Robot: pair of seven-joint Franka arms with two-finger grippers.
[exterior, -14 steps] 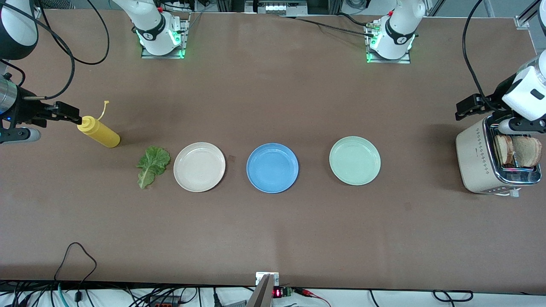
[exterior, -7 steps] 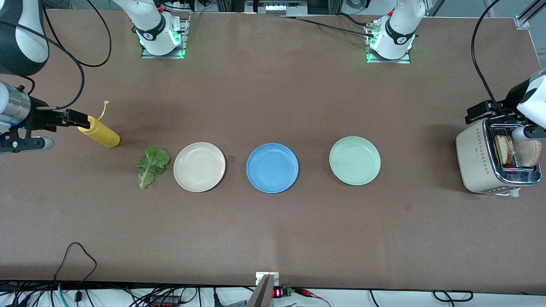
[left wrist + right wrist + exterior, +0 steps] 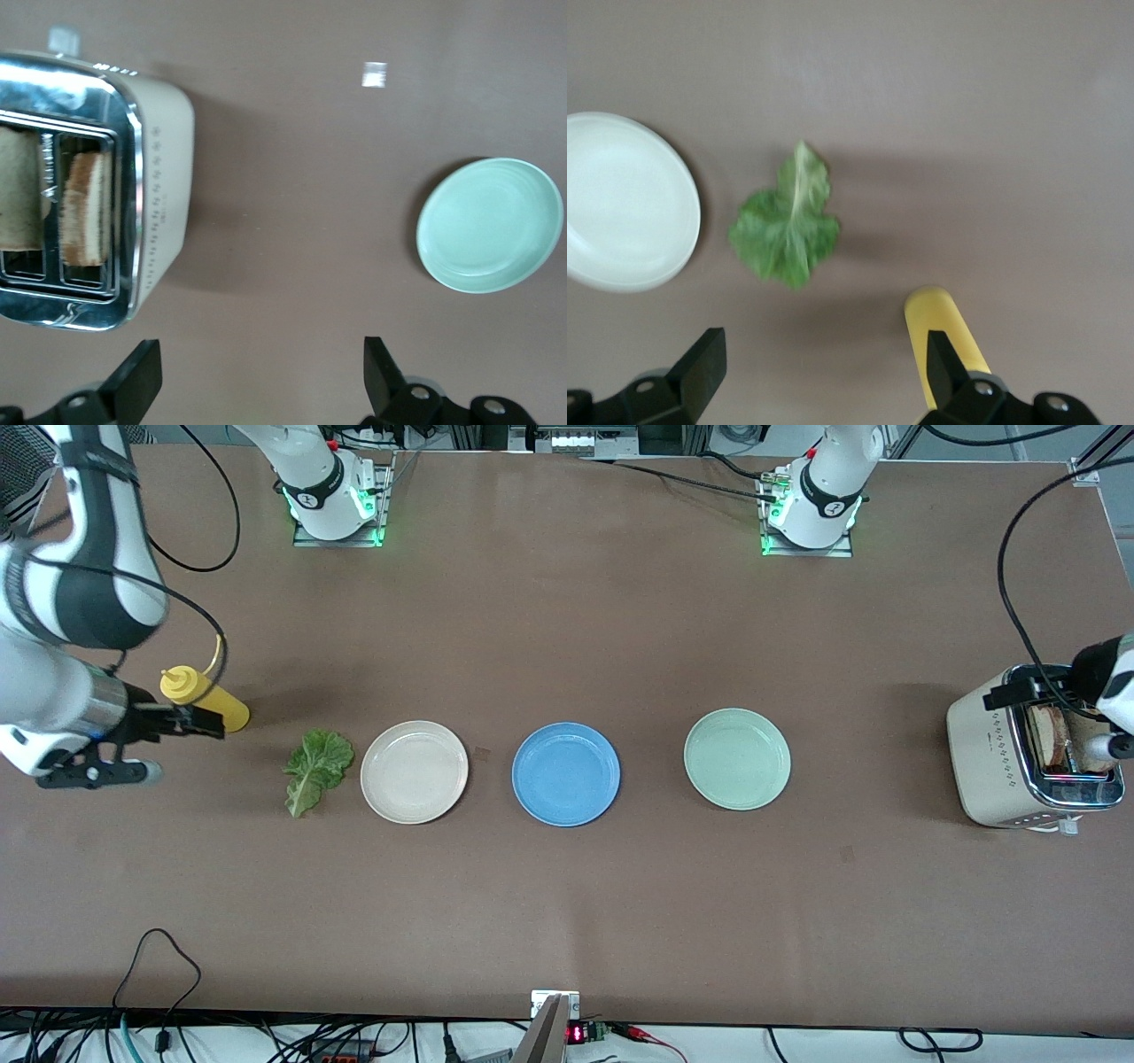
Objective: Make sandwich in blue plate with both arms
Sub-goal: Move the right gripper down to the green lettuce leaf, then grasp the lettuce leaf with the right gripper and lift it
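The blue plate (image 3: 566,773) lies bare in the middle of the table, between a beige plate (image 3: 414,771) and a pale green plate (image 3: 737,758). A green lettuce leaf (image 3: 316,769) (image 3: 787,221) lies flat beside the beige plate, toward the right arm's end. Two toasted bread slices (image 3: 1054,744) (image 3: 84,208) stand in the slots of a toaster (image 3: 992,757) (image 3: 164,195). My left gripper (image 3: 1019,691) (image 3: 261,376) hangs open by the toaster's top, holding nothing. My right gripper (image 3: 199,723) (image 3: 824,372) hangs open and empty beside the yellow bottle, short of the lettuce.
A yellow squeeze bottle (image 3: 208,700) (image 3: 943,332) stands next to the right gripper, one finger close against it. The pale green plate (image 3: 490,226) shows in the left wrist view, the beige plate (image 3: 625,199) in the right wrist view. Cables trail over both ends of the table.
Both arms have swung toward the front camera. The right gripper passed the bottle's cap toward the lettuce. The left gripper came closer over the toaster. Both stayed open.
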